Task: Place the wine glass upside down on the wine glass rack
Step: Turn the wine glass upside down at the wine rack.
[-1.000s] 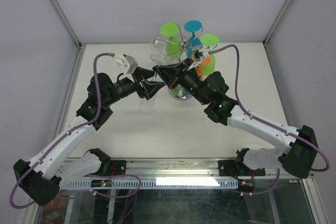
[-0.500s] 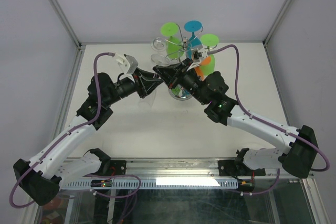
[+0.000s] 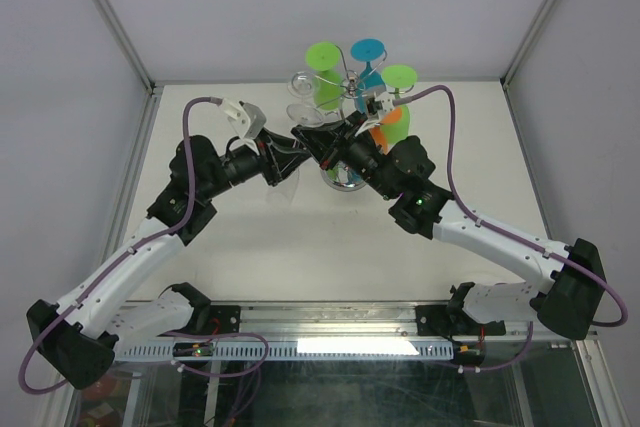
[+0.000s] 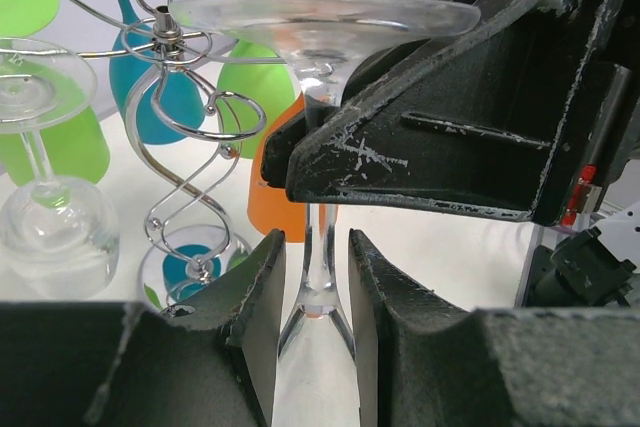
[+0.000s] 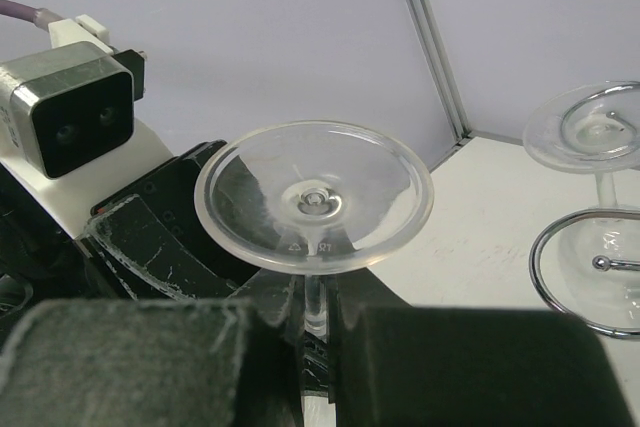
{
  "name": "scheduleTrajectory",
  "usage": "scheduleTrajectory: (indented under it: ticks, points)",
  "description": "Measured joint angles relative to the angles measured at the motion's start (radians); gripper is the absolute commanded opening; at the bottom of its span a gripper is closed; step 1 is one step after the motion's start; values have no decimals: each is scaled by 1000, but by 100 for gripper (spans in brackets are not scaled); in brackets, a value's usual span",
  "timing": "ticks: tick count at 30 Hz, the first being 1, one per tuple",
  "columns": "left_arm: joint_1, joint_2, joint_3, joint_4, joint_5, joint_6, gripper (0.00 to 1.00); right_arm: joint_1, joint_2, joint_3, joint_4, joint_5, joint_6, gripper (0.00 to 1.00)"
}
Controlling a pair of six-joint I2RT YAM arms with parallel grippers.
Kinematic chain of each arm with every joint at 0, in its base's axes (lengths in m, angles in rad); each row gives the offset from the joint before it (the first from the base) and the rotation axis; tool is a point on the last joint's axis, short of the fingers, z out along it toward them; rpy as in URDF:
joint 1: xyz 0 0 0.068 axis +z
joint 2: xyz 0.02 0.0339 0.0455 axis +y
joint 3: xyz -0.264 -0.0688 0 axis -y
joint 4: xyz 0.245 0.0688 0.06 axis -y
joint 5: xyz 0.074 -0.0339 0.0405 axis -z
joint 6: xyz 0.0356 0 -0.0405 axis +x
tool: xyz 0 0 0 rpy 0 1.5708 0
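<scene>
A clear wine glass point(image 4: 318, 209) hangs upside down between both arms, its round foot point(image 5: 313, 197) uppermost and its bowl point(image 3: 283, 182) below. My right gripper point(image 5: 318, 312) is shut on the stem just under the foot. My left gripper point(image 4: 315, 243) is closed lower down, where the stem flares into the bowl, and its pads touch the glass on both sides. The chrome wine glass rack point(image 4: 190, 177) stands just behind and left of the glass in the left wrist view. In the top view the rack point(image 3: 352, 87) is at the back of the table.
The rack carries upside-down glasses: two green point(image 3: 323, 55), one blue point(image 3: 368, 49), one orange point(image 3: 390, 127) and a clear one point(image 3: 300, 82) on the left arm. One scroll ring point(image 5: 585, 269) shows in the right wrist view. Walls close the table at the back and sides.
My left gripper's jaws have closed in from wide apart onto the glass at the lower part of the stem. The right gripper has kept its hold and place.
</scene>
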Motion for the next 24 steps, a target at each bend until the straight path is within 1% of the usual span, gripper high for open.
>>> scheduleTrajectory:
  ticks: [2, 4, 6, 8, 10, 13, 16, 20, 24]
  points:
    - [0, 6, 6, -7, 0, 0, 15, 0, 0, 0, 0, 0, -8, 0]
    - [0, 10, 11, -13, 0, 0, 28, -1, 0, 0, -1, 0, -16, 0]
    - [0, 10, 11, -17, -1, 0, 39, 0, 0, 0, -2, -1, -24, 0]
    - [0, 10, 12, -22, -5, 3, 49, 0, 0, 0, -2, -5, -29, 0]
    - [1, 10, 12, -24, -12, 6, 56, 0, 0, 0, -3, -8, -34, 0]
    - [1, 10, 12, -28, -24, 8, 64, 0, 0, 0, -9, -14, -45, 0]
    - [1, 10, 12, -29, -32, 10, 69, 0, 0, -1, -13, -16, -57, 0]
    - [1, 10, 12, -31, -35, 10, 73, 1, 0, -1, -19, -16, -73, 0]
    - [1, 8, 13, -45, -47, 11, 74, 1, 0, -1, -28, -16, -89, 0]
